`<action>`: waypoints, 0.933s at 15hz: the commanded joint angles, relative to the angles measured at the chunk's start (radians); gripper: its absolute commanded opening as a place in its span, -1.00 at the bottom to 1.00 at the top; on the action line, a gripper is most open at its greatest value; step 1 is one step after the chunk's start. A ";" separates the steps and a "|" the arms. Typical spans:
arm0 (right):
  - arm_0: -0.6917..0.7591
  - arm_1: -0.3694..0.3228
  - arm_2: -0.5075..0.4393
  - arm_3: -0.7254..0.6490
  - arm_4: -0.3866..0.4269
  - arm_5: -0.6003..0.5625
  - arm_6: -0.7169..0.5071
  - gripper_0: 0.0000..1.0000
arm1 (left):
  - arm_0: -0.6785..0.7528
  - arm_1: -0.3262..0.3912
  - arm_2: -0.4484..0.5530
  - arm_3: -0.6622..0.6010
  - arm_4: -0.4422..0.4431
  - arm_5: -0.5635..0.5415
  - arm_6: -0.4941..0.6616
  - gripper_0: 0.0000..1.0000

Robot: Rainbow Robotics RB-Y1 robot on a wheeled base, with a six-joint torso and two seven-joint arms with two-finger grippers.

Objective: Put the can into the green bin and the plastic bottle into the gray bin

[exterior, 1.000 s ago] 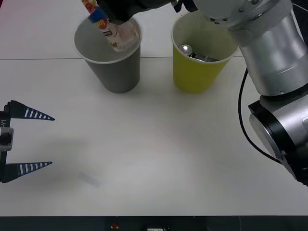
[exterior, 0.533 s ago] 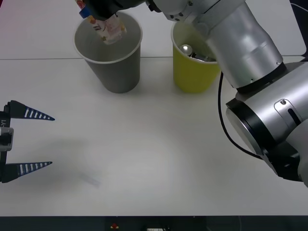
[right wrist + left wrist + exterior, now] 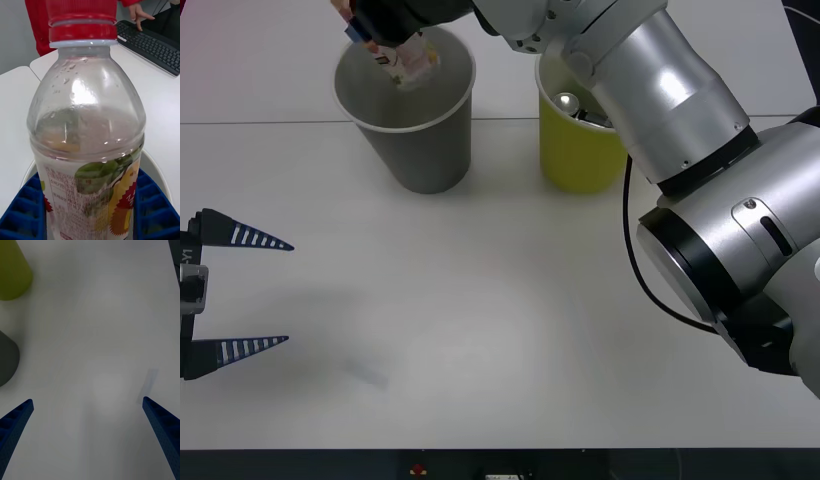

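Observation:
My right gripper point(image 3: 385, 35) reaches across to the far left and is opening around the plastic bottle point(image 3: 408, 60), releasing it tilted over the mouth of the gray bin point(image 3: 420, 140). In the right wrist view the bottle point(image 3: 88, 131) with its red cap sits between the blue fingers point(image 3: 22, 210). The can point(image 3: 570, 105) lies inside the green bin point(image 3: 575, 155), its silver top showing. My left gripper point(image 3: 250, 292) hangs open at the near left over bare table, with nothing between its fingers.
The two bins stand side by side at the back of the white table point(image 3: 500, 320). The right arm's large silver links point(image 3: 690, 130) stretch over the green bin and the table's right side. A keyboard point(image 3: 157, 48) lies on the table.
The right arm has swung further left, carrying the bottle from the gray bin's right rim to above its left side. The left gripper has stayed put.

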 commanded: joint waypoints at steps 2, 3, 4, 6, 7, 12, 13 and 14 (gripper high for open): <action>0.000 0.000 0.000 0.000 -0.018 0.014 0.026 1.00 | 0.000 0.000 0.000 0.000 0.000 0.000 0.000 1.00; 0.000 0.000 0.000 0.000 -0.019 0.014 0.026 1.00 | 0.000 0.000 0.000 0.000 0.000 0.000 0.000 1.00; 0.000 -0.002 0.000 0.000 -0.022 0.012 0.026 1.00 | 0.000 0.000 0.000 0.000 0.000 0.000 0.000 1.00; 0.001 -0.011 0.000 -0.006 -0.055 0.014 0.026 1.00 | 0.000 0.000 0.000 0.000 0.000 0.000 0.000 1.00; 0.001 -0.028 0.000 -0.012 -0.097 0.012 0.036 1.00 | 0.000 0.000 0.000 0.000 0.000 0.000 0.000 1.00; 0.097 -0.130 -0.015 -0.233 -0.232 -0.077 0.049 1.00 | 0.000 0.000 0.000 0.000 0.000 0.000 0.000 1.00; 0.127 -0.153 -0.023 -0.299 -0.252 -0.103 0.049 1.00 | 0.000 0.000 0.000 0.000 0.000 0.000 0.000 1.00; 0.150 -0.172 -0.029 -0.348 -0.268 -0.123 0.049 1.00 | 0.000 0.000 0.000 0.000 0.000 0.000 0.000 1.00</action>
